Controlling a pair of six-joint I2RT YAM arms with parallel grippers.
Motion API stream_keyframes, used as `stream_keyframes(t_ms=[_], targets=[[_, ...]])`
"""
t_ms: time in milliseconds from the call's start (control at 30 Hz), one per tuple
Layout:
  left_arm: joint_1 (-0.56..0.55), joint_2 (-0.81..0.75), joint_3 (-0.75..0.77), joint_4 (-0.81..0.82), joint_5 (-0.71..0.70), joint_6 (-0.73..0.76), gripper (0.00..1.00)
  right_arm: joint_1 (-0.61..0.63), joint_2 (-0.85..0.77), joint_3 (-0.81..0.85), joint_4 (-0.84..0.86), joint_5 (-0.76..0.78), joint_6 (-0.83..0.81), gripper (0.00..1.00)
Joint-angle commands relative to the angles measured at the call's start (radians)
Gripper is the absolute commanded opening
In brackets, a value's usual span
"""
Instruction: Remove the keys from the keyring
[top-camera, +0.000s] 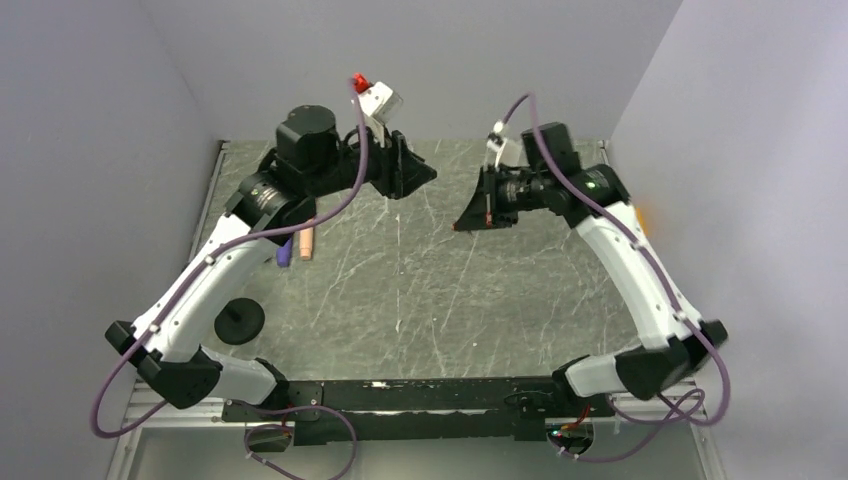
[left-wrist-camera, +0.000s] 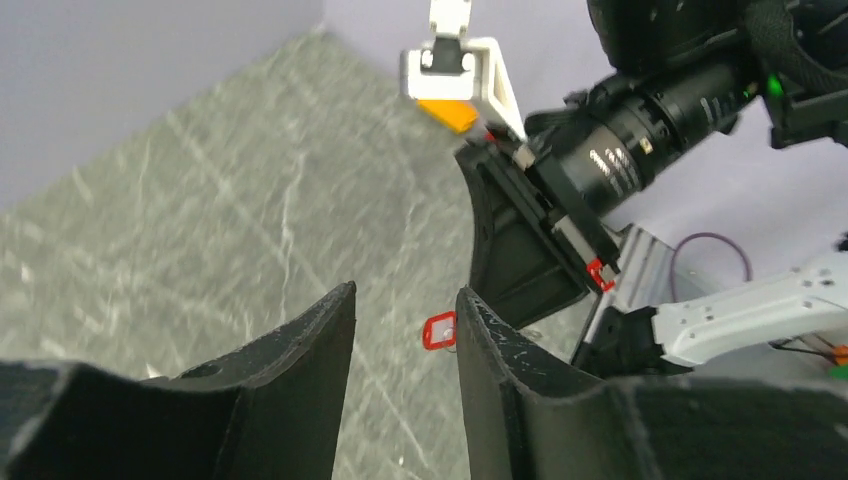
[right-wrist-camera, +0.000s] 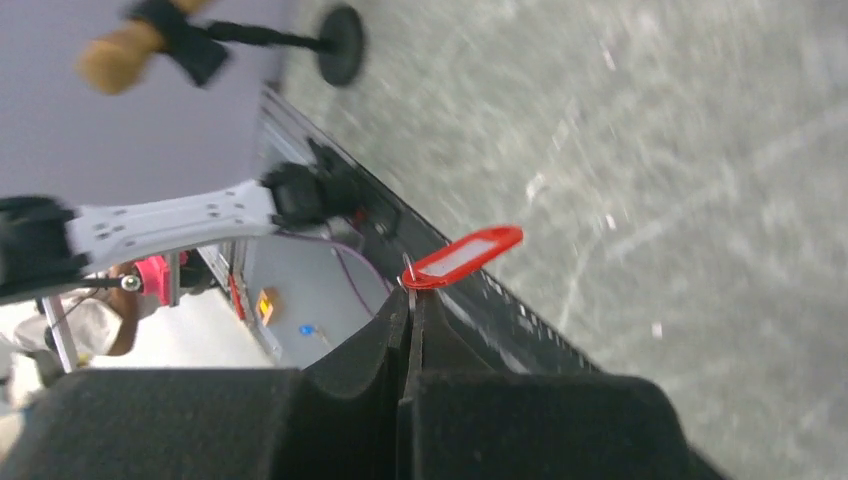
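My right gripper is shut on the thin metal ring of the keyring. The red oblong tag sticks out sideways just past its fingertips. No keys show on the ring in any view. In the top view the right gripper hangs above the middle of the table and faces the left gripper. My left gripper is open and empty. Between its fingers I see the red tag, partly hidden behind the right finger, and the right gripper's black fingers beyond it.
A black round-based stand sits at the left, also in the right wrist view. A pinkish cylinder and a purple piece lie under the left arm. Grey walls enclose the marbled table. A yellow-orange box shows far off.
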Motion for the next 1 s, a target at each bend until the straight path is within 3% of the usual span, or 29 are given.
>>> stream_keyframes(t_ms=[0,133,333,533,700,967], targets=[[0.0,0.028,-0.039,-0.091,-0.166,-0.094,0.45,0.002,0.085,-0.065,-0.344,0.095,0.013,0.0],[0.0,0.067,-0.041,-0.17,-0.189,-0.134,0.45,0.038,0.169,-0.045,-0.513,0.203,-0.044,0.0],[0.0,0.151,0.068,-0.366,-0.264,-0.099,0.46,0.164,0.243,-0.093,-0.531,0.253,-0.016,0.0],[0.001,0.061,-0.041,-0.26,-0.178,-0.049,0.46,0.212,0.285,0.127,-0.486,0.317,-0.067,0.0],[0.014,-0.044,-0.14,-0.076,0.03,-0.025,0.43,0.214,0.151,0.145,-0.288,0.269,-0.162,0.0],[0.069,-0.109,-0.13,0.16,0.351,-0.126,0.38,0.214,-0.186,-0.11,0.232,0.051,-0.176,0.0]])
